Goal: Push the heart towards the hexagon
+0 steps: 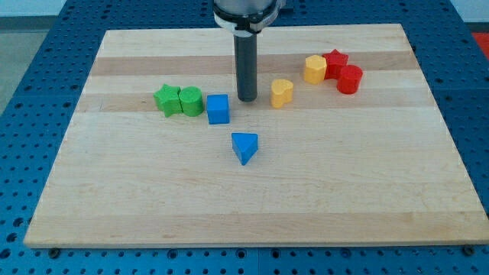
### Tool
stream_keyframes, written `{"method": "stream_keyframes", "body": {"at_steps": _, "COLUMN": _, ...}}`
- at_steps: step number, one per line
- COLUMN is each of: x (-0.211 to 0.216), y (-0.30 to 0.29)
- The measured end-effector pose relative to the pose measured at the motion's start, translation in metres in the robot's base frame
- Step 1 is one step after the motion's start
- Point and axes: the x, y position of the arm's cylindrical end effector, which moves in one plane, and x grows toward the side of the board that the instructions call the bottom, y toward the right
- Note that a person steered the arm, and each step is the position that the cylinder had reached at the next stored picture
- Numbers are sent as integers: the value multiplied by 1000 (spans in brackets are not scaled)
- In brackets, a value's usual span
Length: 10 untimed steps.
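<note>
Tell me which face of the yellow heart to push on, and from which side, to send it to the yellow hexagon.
Push the yellow heart on its lower-left face, coming from the view's left. The yellow hexagon lies up and to the view's right of it. My tip already sits just left of the heart, beside the blue cube.

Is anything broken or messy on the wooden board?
Nothing stands out. The blocks sit flat on the wooden board, none tipped or cracked. My tip stands between the blue cube and the yellow heart.
</note>
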Motion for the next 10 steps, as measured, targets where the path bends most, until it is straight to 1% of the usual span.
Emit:
{"method": "stream_keyframes", "body": {"at_steps": 1, "x": 10, "y": 12}}
{"method": "stream_keyframes", "body": {"at_steps": 3, "x": -12, "y": 51}}
{"method": "stream_keyframes", "body": {"at_steps": 4, "x": -18, "y": 59}}
{"method": "stream_keyframes", "body": {"at_steps": 6, "x": 4, "y": 51}}
{"method": "stream_keyframes", "body": {"at_steps": 7, "x": 8, "y": 57}}
{"method": "stream_keyframes", "body": {"at_steps": 10, "x": -1, "y": 68}}
